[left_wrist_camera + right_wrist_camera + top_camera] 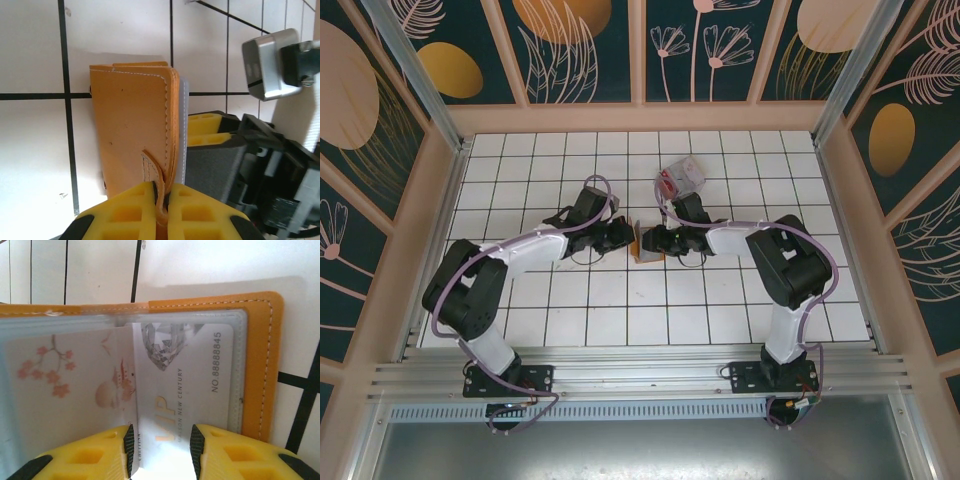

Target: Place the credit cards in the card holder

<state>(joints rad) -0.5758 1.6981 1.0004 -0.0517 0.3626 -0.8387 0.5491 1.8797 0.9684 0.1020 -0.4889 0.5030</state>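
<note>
Left gripper [162, 210] is clamping the strap [150, 170] of the card holder [132, 130], lifting its cover open mid-bench [650, 320]. Right gripper [161, 445], jaws apart, is still, by the whitish credit card [200, 375] already in the clear sleeve [75, 330]; can't tell if it's gripping. Risk: the holder twisting free.

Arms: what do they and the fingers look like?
Left arm and right arm match: black joints, white links, a lilac cable looped along each. Fingers are yellow blocks with square pockets and black inner pads.
</note>
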